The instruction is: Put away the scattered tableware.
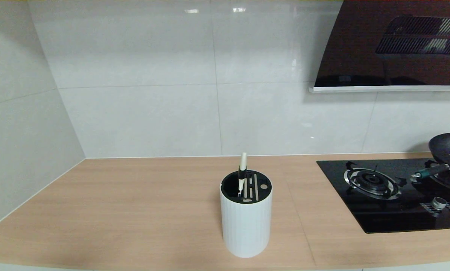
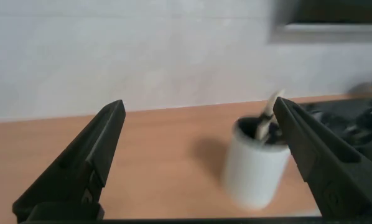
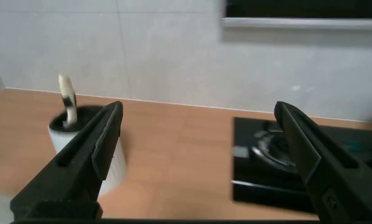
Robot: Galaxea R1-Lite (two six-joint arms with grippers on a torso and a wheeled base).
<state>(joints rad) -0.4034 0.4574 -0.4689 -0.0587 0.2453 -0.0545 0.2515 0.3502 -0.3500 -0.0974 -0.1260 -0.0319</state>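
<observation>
Centrally on wooden counter, white holder with cream-handled utensil slotted in. Rightward, well apart, gas hob bearing wok. Left gripper and right gripper spread wide, grasping nothing.

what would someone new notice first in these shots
The white ribbed holder stands near the front of the wooden counter, with one cream-handled utensil sticking upright out of its black slotted top. To the right, a black gas hob is set into the counter, with a dark wok on its far right burner.
</observation>
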